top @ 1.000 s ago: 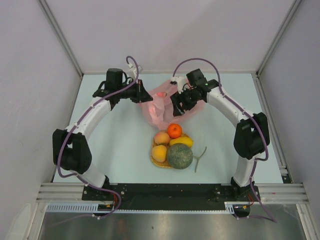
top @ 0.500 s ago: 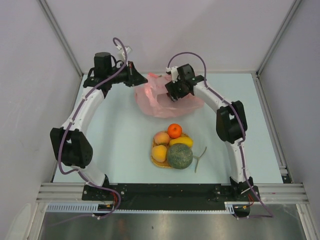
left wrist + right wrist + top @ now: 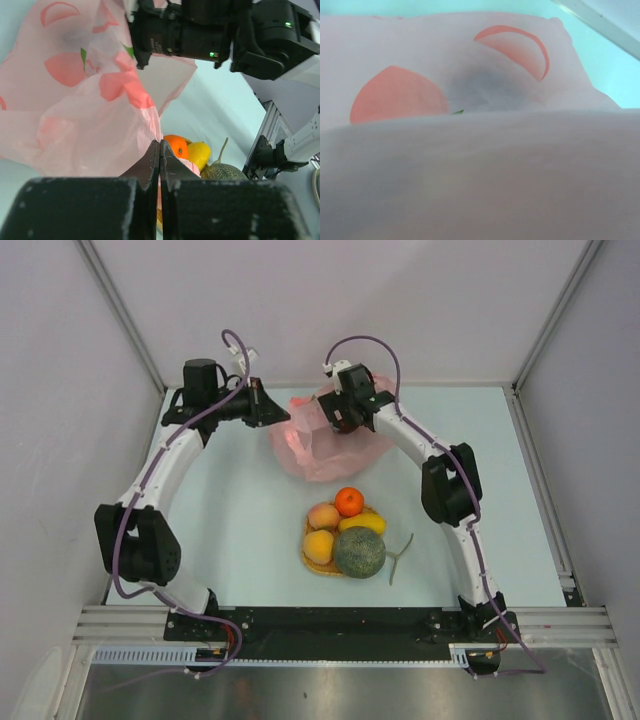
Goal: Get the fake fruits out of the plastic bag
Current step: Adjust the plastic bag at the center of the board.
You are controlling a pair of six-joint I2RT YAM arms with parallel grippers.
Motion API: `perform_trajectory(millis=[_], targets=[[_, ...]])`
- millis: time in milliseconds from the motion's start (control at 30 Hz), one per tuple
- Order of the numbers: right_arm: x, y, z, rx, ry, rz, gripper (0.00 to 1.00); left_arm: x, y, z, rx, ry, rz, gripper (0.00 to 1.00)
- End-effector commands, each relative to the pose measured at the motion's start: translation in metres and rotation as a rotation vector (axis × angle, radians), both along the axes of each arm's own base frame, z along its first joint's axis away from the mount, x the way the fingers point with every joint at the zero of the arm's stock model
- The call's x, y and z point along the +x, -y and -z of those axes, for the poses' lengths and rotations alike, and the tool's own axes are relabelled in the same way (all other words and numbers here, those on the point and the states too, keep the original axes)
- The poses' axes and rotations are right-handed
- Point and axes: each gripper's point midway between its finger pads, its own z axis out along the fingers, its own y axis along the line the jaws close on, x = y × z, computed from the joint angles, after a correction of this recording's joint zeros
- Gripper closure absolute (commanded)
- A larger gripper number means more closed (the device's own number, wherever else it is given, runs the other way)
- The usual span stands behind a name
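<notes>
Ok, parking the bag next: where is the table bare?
Bare table lies between the left arm and the fruit pile, and beyond the right arm toward the right edge. Crowded: far middle, around the plastic bag.

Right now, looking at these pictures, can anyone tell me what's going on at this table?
A robot is working on a pink plastic bag at the far side of the table. The left pincer is shut on the bag's edge. The right pincer sits over the bag with its camera smothered in plastic, and it is wide open. The fake fruits, the melon among them, lie piled on a woven mat closer to the front, outside the bag.
</notes>
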Motion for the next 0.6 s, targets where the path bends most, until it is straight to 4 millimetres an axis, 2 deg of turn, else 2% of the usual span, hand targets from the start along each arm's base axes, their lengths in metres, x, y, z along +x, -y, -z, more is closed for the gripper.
perform_trajectory(millis=[0,100,200,300,433,467,567], targets=[[0.024,-0.001,0.000,0.017,0.062,0.082,0.00,-0.016,-0.001,-0.049,-0.010,0.194,0.050,1.00],[0.029,-0.002,0.006,0.020,0.060,0.089,0.00,-0.016,-0.002,-0.050,0.000,0.182,0.049,1.00],[0.035,-0.001,0.015,0.016,0.059,0.101,0.00,-0.014,-0.004,-0.039,0.020,0.136,0.039,1.00],[0.043,-0.004,0.016,0.036,0.067,0.104,0.00,-0.017,-0.007,-0.027,0.051,0.135,0.035,1.00],[0.049,-0.022,0.024,0.142,0.023,0.052,0.00,-0.020,-0.011,-0.003,0.099,0.112,0.044,1.00],[0.047,-0.031,0.021,0.192,0.004,0.010,0.00,-0.023,-0.011,0.004,0.102,0.089,0.049,1.00],[0.038,-0.049,0.023,0.277,-0.052,-0.078,0.00,-0.022,-0.011,0.005,0.100,0.085,0.043,1.00]])
